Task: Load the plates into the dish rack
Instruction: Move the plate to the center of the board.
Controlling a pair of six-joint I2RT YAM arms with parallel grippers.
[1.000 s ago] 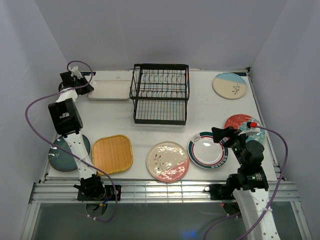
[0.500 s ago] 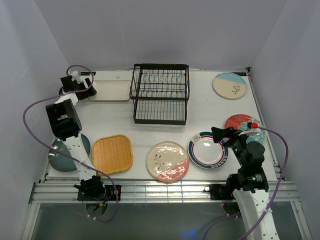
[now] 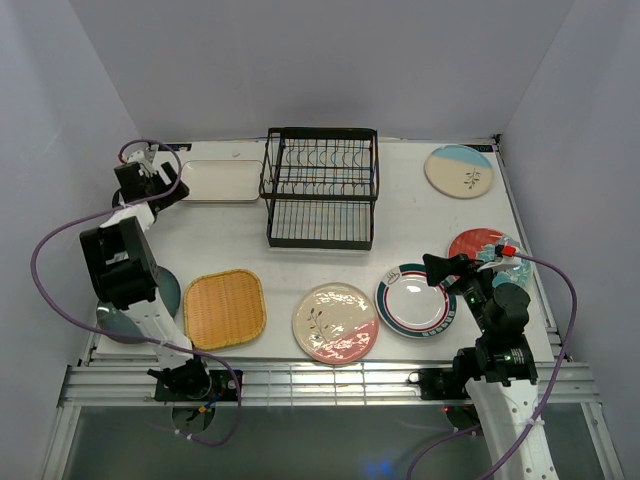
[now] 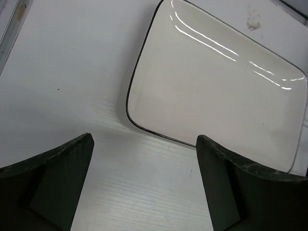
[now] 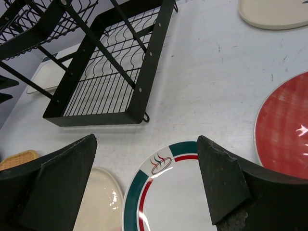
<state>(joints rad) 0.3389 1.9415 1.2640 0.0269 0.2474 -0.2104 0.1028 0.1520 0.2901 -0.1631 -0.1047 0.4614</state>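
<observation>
The black wire dish rack [image 3: 320, 187] [image 5: 106, 72] stands at the back middle of the table. A white rounded-rectangle plate [image 3: 222, 181] [image 4: 216, 91] lies flat to its left. My left gripper [image 3: 168, 187] [image 4: 144, 139] is open just short of that plate's near corner, with only bare table between its fingers. My right gripper [image 3: 437, 268] [image 5: 147, 139] hangs open over the white plate with the teal-red rim [image 3: 415, 301] [image 5: 168, 202]. Also flat on the table are the yellow woven square [image 3: 224, 307], a cream-pink floral plate [image 3: 335, 322], a red plate [image 3: 478, 243] [image 5: 284, 130], a cream-and-blue plate [image 3: 459, 171] and a dark teal plate [image 3: 112, 322], which is half hidden by the left arm.
White walls close in the table on the left, back and right. A metal rail [image 3: 320, 380] runs along the near edge between the arm bases. A purple cable [image 3: 45, 240] loops out left of the left arm, and another [image 3: 570, 300] loops right of the right arm.
My left gripper has opened and drawn back to the left, away from the white rounded-rectangle plate. The plate lies flat where it was. The right arm has not moved.
</observation>
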